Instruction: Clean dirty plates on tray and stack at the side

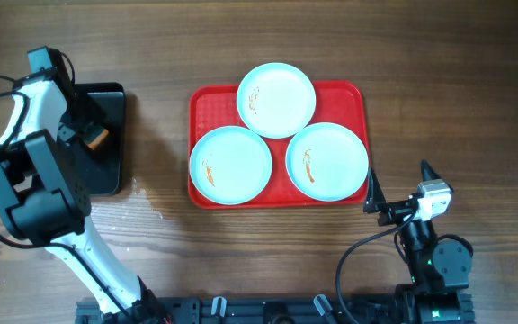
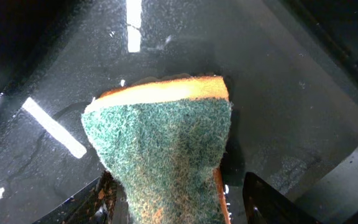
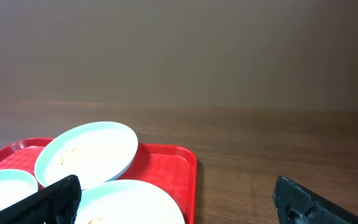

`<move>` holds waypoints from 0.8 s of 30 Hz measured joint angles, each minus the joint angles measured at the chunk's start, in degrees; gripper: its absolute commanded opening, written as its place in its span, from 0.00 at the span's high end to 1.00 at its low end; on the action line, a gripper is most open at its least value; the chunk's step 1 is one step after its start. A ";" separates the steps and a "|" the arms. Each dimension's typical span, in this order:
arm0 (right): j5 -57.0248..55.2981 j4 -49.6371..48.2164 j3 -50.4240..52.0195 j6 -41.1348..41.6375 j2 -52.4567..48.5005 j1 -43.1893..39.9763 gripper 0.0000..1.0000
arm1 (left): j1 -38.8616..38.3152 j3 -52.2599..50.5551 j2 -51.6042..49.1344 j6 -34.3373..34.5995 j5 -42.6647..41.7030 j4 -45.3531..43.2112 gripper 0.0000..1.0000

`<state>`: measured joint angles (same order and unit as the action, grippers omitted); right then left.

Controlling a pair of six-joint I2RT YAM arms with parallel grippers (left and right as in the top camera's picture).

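Three pale plates lie on the red tray: one at the back, one front left, one front right. Each has small orange smears. Far left, my left gripper hangs over the black tray, part open around a sponge with a green scouring face and an orange body; the sponge narrows between the fingers. My right gripper stands open just off the red tray's front right corner, with nothing between its fingers. The right wrist view shows the tray's corner and the back plate.
The glossy black tray sits at the far left, wet and reflective under the sponge. Bare wooden table lies between the two trays and right of the red tray. The left arm's body covers the front left.
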<state>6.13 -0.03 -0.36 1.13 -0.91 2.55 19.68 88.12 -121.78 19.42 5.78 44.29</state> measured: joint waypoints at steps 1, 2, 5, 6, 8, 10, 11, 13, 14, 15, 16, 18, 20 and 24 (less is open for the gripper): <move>0.00 0.00 0.00 0.02 0.00 0.00 0.00 | 0.00 -0.33 0.00 0.00 0.00 -0.31 0.37; 0.00 0.00 0.00 0.00 0.00 0.00 0.00 | 0.00 -0.66 0.00 0.02 0.00 -0.50 0.37; 0.00 0.00 0.00 0.00 0.00 0.00 0.00 | 0.07 -1.38 -0.07 0.00 0.00 -0.63 0.37; 0.00 0.00 0.00 0.00 0.00 0.00 0.00 | 0.13 -1.49 -0.07 0.00 0.00 -0.66 0.38; 0.00 0.00 0.00 0.00 0.00 0.00 0.00 | 0.28 -1.51 -0.07 0.02 0.00 -0.68 0.43; 0.00 0.00 0.00 0.00 0.00 0.00 0.00 | 0.39 -1.51 -0.07 0.22 -0.02 -0.68 0.51; 0.00 0.00 0.00 0.00 0.00 0.00 0.00 | 0.44 -1.51 -0.07 0.28 -0.02 -0.68 0.60; 0.00 0.00 0.00 0.00 0.00 0.00 0.00 | 0.44 -1.51 -0.07 0.50 0.02 -0.68 0.80; 0.00 0.00 0.00 0.00 0.00 0.00 0.00 | 0.44 -1.51 -0.07 0.70 -0.02 -0.70 0.83; 0.00 0.00 0.00 0.00 0.00 0.00 0.00 | 0.44 -1.51 -0.07 0.35 0.02 -0.83 0.90; 0.00 0.00 0.00 0.00 0.00 0.00 0.00 | 0.44 -1.51 -0.07 0.35 0.00 -0.96 0.96; 0.00 0.00 0.00 0.00 0.00 0.00 0.00 | 0.44 -1.51 -0.07 0.66 0.00 -1.07 0.96; 0.00 0.00 0.00 0.00 0.00 0.00 0.00 | 0.44 -1.51 -0.07 0.42 0.02 -1.07 0.96; 0.00 0.00 0.00 0.00 0.00 0.00 0.01 | 0.44 -1.51 -0.07 0.44 0.02 -1.07 0.96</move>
<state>6.13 -0.03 -0.36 1.13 -0.91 2.55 20.12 86.61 -121.84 19.86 5.80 43.22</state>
